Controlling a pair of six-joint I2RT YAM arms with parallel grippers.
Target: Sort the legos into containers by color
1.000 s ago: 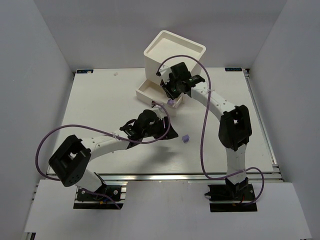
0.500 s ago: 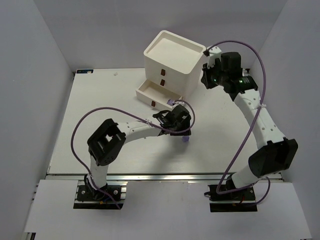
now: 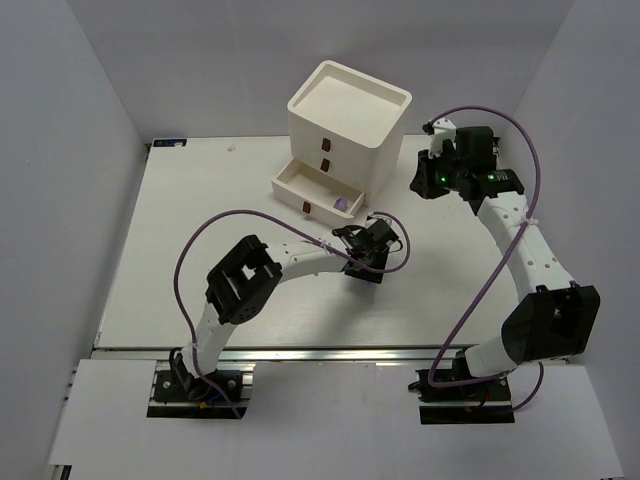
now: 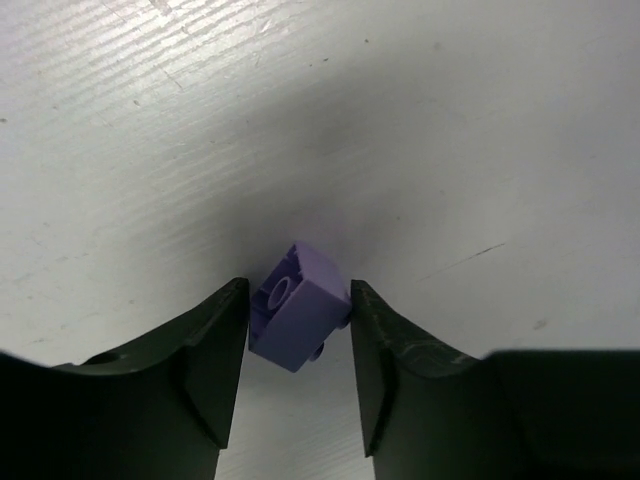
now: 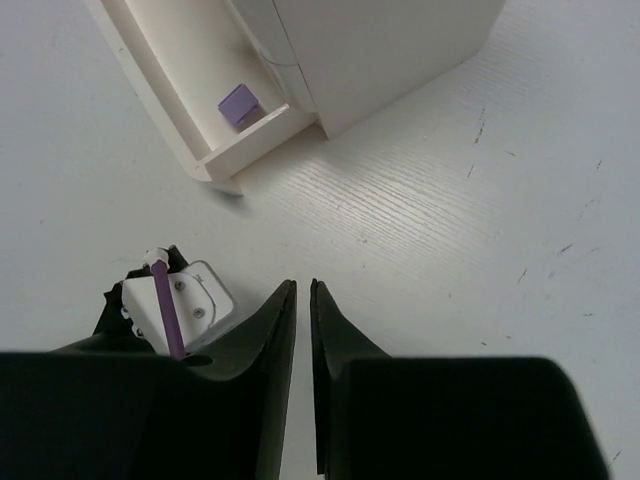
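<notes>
Left wrist view: the left pincer (image 4: pixel 298 300) grasps a tilted lavender lego (image 4: pixel 300 325) on the counter (image 4: pixel 450 150). The right pincer (image 5: pixel 303 290) is clenched, empty, the open bottom drawer (image 5: pixel 250 140) beyond it.

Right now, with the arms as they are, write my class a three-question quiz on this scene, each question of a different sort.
1. True or false: the right gripper holds a lego.
2. Which drawer of the cabinet is pulled out? A top, B middle, C bottom.
3. Fill the gap: the lego between the fingers of the left gripper is ____ in colour.
Key: 1 false, its fingers are closed on nothing; 2 C, the bottom drawer; 3 lavender.
</notes>
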